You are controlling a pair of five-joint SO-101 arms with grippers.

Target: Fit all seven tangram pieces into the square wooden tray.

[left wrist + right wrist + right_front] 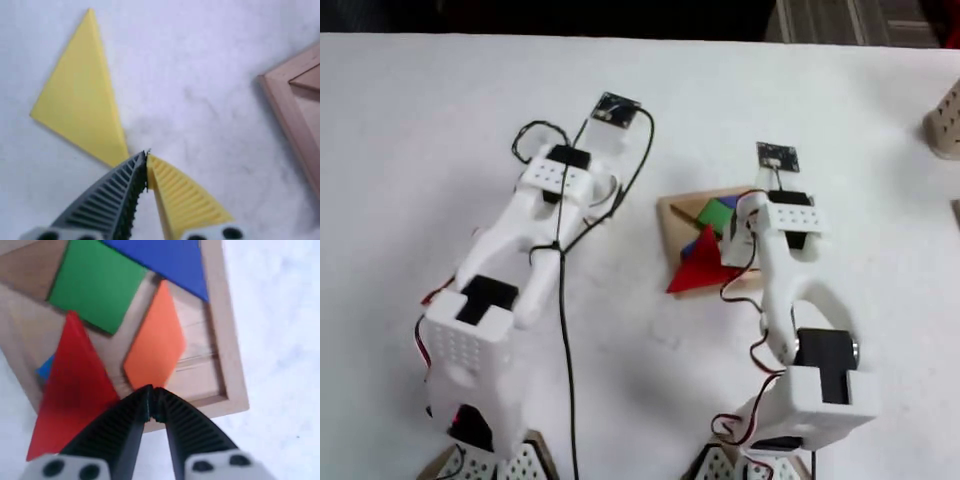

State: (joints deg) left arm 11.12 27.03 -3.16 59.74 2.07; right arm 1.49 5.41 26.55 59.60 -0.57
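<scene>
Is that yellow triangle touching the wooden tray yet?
Apart. The left wrist view shows a wide stretch of bare white table between the yellow triangle and the rim of the wooden tray.

two white arms (510, 245), black servos (486, 296), red and black cables (564, 350), ridged fingers (112, 200)

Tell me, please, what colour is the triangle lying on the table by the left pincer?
The triangle is yellow, clearest in the left wrist view.
</scene>
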